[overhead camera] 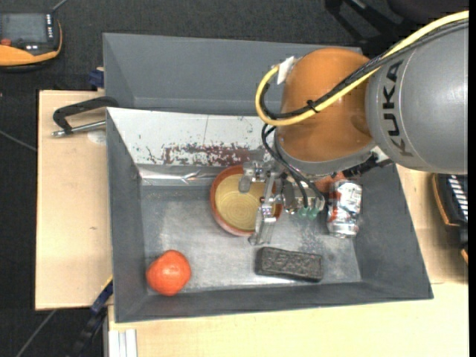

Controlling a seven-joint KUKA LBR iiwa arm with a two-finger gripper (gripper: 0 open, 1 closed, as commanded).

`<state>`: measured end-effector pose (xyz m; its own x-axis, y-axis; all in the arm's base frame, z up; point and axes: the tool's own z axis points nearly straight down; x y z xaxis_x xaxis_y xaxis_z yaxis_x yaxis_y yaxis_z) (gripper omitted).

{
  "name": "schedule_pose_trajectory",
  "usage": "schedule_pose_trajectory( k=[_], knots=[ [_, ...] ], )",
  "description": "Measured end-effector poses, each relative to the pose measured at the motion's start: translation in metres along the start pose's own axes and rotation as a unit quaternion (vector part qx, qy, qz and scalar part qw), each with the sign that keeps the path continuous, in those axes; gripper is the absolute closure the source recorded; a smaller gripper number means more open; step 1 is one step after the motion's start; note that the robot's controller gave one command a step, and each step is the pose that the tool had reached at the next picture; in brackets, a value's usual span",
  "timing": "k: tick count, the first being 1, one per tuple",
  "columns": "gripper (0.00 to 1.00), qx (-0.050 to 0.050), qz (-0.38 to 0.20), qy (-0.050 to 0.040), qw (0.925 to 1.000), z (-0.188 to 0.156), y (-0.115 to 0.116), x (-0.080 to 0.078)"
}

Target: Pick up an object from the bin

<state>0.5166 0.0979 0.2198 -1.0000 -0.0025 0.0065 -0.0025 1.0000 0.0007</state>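
Orange-rimmed bowl in the middle of the bin is sitting under the hand, spread or pressed together I cannot tell; straddling its right rim squarely seems wisest.

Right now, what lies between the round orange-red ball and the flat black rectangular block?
Nothing: the camera view shows bare grey bin floor between ball and block.

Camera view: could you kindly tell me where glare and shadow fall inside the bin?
In the camera view, glare whitens the bin's back wall above the round orange bowl; the floor looks darker under the arm, around the gripper and the crumpled silver can; the red ball at the front left corner is plainly lit.
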Motion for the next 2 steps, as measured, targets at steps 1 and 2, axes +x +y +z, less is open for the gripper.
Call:
schedule_pose_trajectory(
  k=[1,2],
  knots=[
    [0.0,0.0,-0.084,0.0021,0.9965,0.089,-0.004,-0.007],
    [0.0,-0.001,-0.083,0.0013,0.9966,0.151,-0.002,-0.041]
  ],
)
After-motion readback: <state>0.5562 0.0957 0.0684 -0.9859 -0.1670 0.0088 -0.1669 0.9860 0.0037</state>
